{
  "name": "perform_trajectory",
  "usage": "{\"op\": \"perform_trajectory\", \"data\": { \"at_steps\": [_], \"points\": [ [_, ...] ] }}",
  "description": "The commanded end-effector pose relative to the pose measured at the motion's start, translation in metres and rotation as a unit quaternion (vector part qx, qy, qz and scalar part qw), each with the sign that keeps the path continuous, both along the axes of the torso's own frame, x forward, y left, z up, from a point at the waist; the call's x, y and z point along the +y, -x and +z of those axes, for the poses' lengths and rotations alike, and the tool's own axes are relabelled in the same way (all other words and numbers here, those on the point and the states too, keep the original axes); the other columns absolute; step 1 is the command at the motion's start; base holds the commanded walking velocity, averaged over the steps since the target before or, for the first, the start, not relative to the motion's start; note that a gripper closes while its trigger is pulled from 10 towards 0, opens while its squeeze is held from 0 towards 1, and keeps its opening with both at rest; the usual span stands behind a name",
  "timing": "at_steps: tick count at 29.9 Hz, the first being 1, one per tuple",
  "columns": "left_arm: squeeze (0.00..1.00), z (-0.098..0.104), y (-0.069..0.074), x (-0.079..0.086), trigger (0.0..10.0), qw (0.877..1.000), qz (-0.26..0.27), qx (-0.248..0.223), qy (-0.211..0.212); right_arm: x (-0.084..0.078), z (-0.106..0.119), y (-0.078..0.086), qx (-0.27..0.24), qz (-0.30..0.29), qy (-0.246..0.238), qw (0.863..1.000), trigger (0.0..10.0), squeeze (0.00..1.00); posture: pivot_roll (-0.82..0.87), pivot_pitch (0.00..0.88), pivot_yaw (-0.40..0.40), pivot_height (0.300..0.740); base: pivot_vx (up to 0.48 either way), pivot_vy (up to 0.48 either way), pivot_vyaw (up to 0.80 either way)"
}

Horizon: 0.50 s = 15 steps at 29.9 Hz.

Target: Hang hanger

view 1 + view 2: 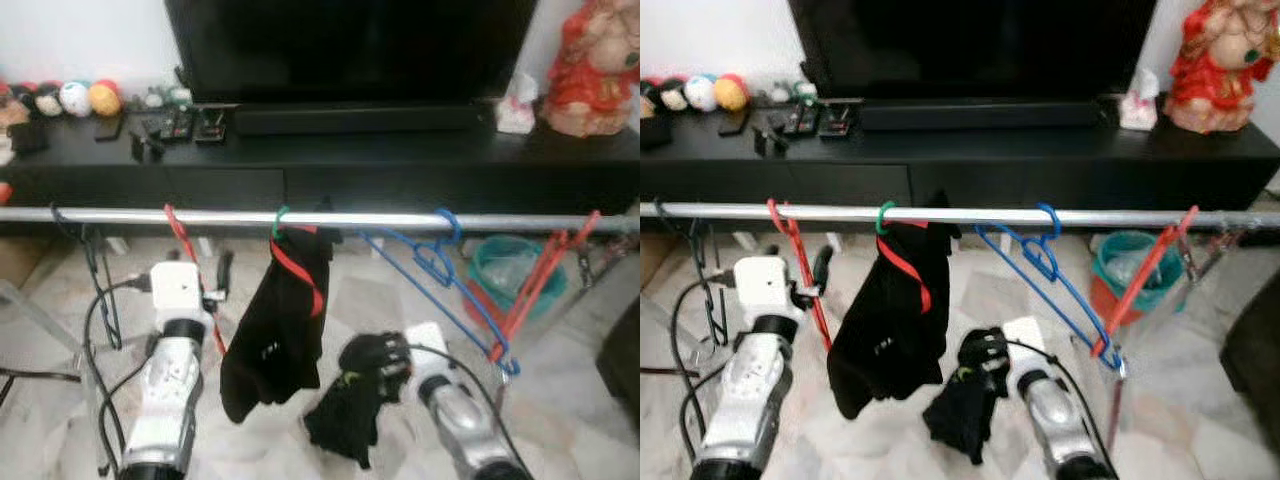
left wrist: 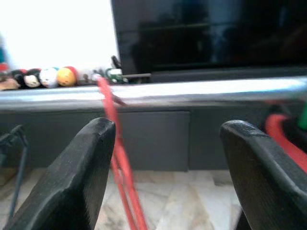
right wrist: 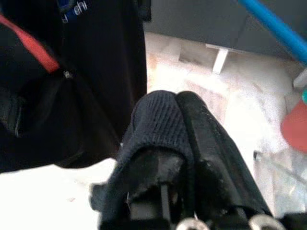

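My right gripper is wrapped in a dark cloth, so one of its fingertips is covered; the cloth sits pinched between them. Behind the rail, the TV is cut off at the top edge. The small items on the cabinet beyond the rail include a row of coloured balls and some remote controls. My left arm's lower part runs off the bottom edge.
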<state>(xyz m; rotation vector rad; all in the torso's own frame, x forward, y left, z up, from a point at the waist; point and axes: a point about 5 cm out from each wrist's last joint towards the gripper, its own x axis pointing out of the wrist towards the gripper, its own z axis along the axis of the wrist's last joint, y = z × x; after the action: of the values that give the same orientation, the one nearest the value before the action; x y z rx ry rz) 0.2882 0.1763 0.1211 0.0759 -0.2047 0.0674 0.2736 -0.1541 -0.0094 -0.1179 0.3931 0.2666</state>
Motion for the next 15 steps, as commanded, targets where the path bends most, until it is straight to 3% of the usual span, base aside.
{"op": "perform_trajectory", "data": {
  "at_steps": [1, 4, 9, 15],
  "points": [
    [0.00, 0.0033, 0.0017, 0.0088, 10.0, 1.000, 0.014, -0.004, -0.005, 0.0113, 0.0057, -0.0050, -0.016, 0.012, -0.011, 1.000, 10.0, 0.00, -0.04, 0.013, 0.008, 0.740, 0.304, 0.000, 0.00],
    [0.00, 0.0044, 0.0024, 0.0074, 10.0, 1.000, 0.013, -0.008, -0.006, 0.0115, 0.0058, -0.0050, -0.017, 0.013, -0.012, 1.000, 10.0, 0.00, -0.04, 0.012, 0.008, 0.740, 0.275, 0.000, 0.00],
    [0.00, 0.0072, 0.0047, 0.0039, 10.0, 1.000, 0.003, -0.014, -0.016, 0.0114, 0.0057, -0.0050, -0.016, 0.014, -0.012, 1.000, 10.0, 0.00, -0.04, 0.012, 0.009, 0.740, 0.000, 0.000, 0.00],
    [0.00, 0.0017, 0.0090, 0.0036, 10.0, 1.000, -0.013, 0.021, -0.018, 0.0120, 0.0057, -0.0051, -0.016, 0.016, -0.013, 1.000, 10.0, 0.00, -0.03, 0.010, 0.010, 0.740, 0.000, 0.000, 0.00]
  ]
}}
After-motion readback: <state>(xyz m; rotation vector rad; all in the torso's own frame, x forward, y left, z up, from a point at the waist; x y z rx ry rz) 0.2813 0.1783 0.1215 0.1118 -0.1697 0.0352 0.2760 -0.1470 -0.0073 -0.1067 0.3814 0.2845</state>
